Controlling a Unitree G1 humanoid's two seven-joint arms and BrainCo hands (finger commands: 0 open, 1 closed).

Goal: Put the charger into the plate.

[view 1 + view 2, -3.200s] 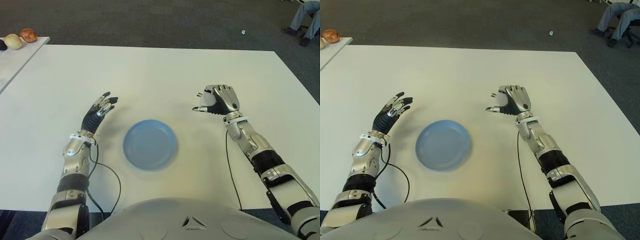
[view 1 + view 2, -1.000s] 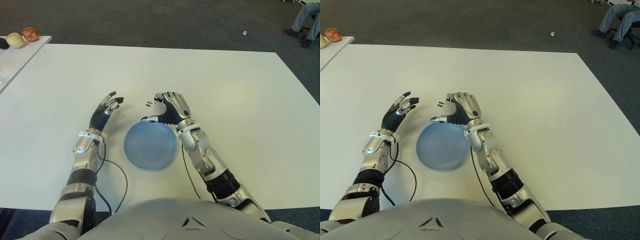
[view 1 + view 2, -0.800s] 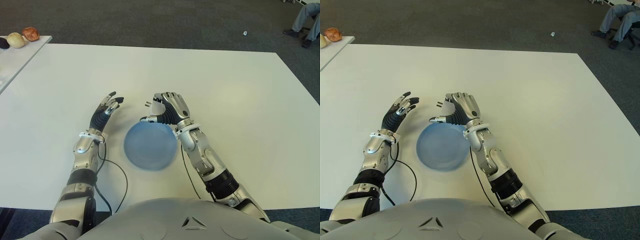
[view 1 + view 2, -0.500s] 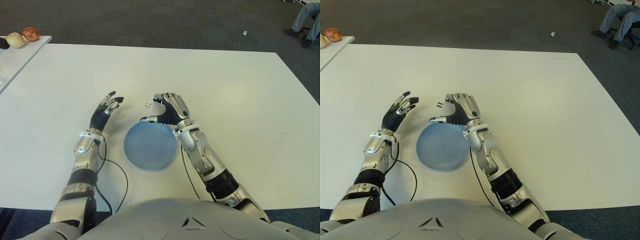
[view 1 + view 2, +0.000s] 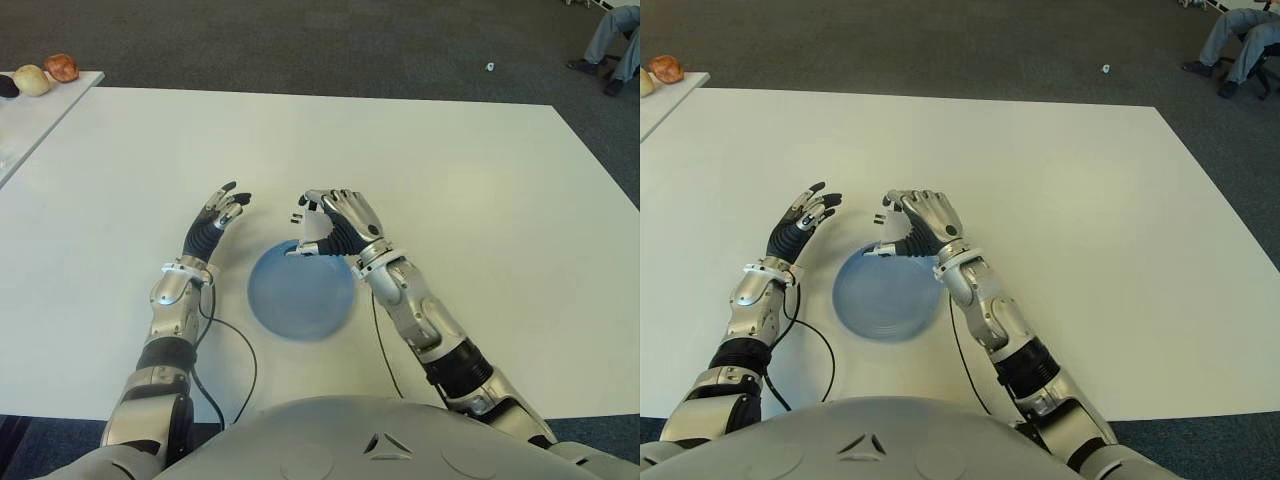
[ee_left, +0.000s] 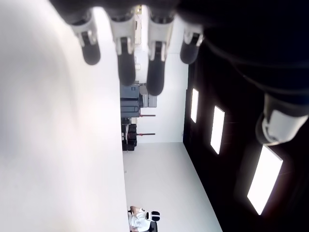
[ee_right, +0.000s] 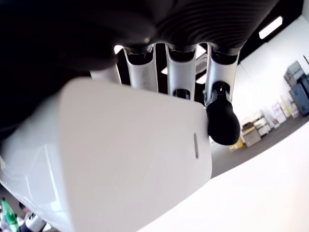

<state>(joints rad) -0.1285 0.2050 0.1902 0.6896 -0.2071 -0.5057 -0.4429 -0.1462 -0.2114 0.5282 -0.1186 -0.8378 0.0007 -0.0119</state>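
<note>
A white charger (image 5: 307, 228) with its two prongs pointing left is held in my right hand (image 5: 325, 224), fingers curled over it and thumb under it. The hand hangs just above the far rim of the blue plate (image 5: 298, 302), which lies empty on the white table (image 5: 480, 190). Up close in the right wrist view, the charger (image 7: 111, 164) fills the palm with the fingers (image 7: 181, 72) wrapped behind it. My left hand (image 5: 214, 218) shows left of the plate with its fingers (image 6: 121, 48) spread and nothing in them.
Black cables (image 5: 238, 345) trail from both forearms across the table near the plate. A side table (image 5: 30, 100) at the far left carries round food items (image 5: 62, 67). A seated person's legs (image 5: 612, 30) show at the far right, beyond the table.
My right hand carried the charger from the table's right side to the plate's far rim. In the last half second it tipped slightly toward the plate. The left hand stayed put.
</note>
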